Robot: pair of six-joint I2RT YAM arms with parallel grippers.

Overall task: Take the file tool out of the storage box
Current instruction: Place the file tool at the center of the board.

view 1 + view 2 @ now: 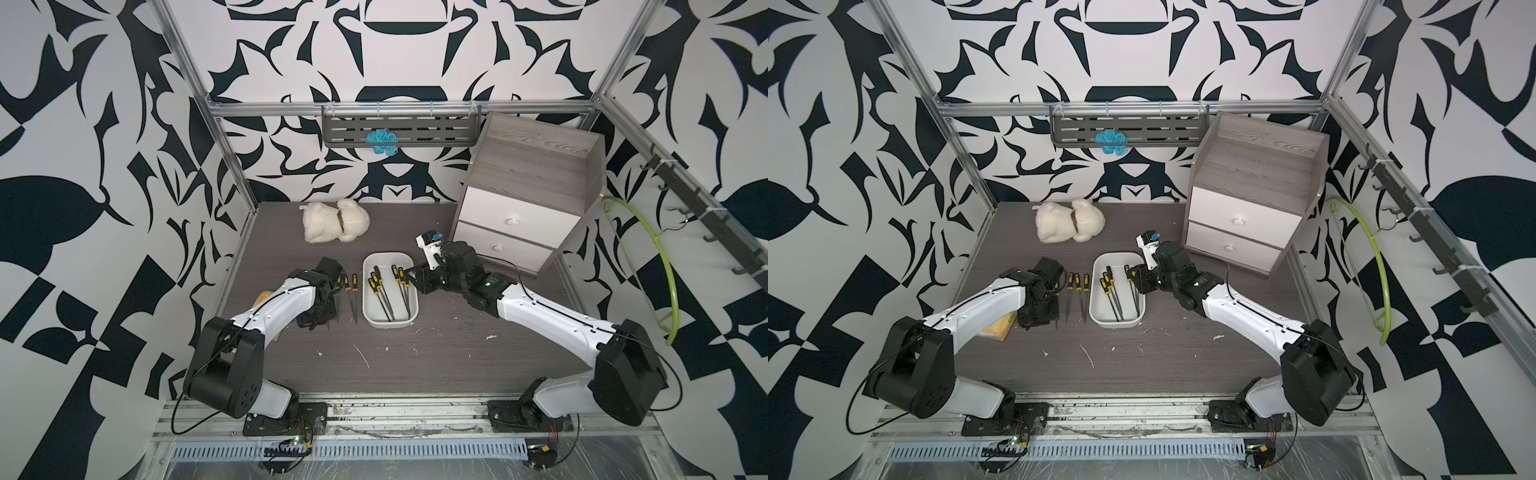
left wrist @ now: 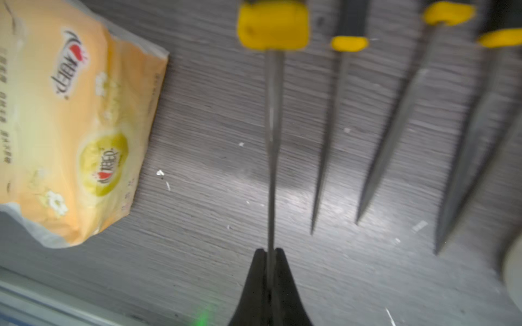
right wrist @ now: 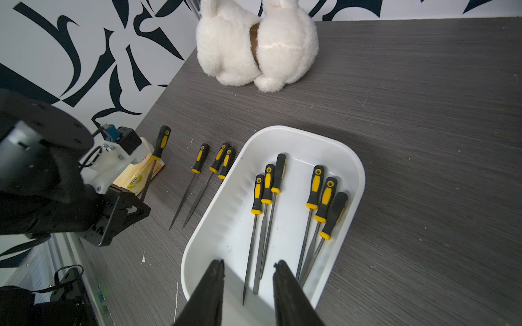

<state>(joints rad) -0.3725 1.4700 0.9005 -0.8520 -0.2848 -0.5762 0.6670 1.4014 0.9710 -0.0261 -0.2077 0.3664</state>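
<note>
The white storage box (image 1: pixel 388 254) (image 3: pixel 282 131) sits mid-table with several black-and-yellow file tools (image 1: pixel 382 291) (image 3: pixel 265 214) lying in it. My left gripper (image 2: pixel 271 251) is left of the box and shut on the thin blade of one file tool (image 2: pixel 271 141) (image 3: pixel 158 149). That file's handle points toward the back wall, above the table and beside a tissue pack. Four more files (image 1: pixel 1078 297) (image 3: pixel 195 175) lie side by side on the table between that gripper and the box. My right gripper (image 3: pixel 248 265) (image 1: pixel 409 276) hovers over the box's right side, open, with nothing between its fingers.
An orange tissue pack (image 2: pixel 73 127) (image 1: pixel 996 328) lies under the left arm. A white plush toy (image 1: pixel 336 220) lies at the back. The grey two-drawer cabinet (image 1: pixel 523 195) stands at the back right, close behind the right wrist. A green hoop (image 1: pixel 665 257) hangs on the right wall.
</note>
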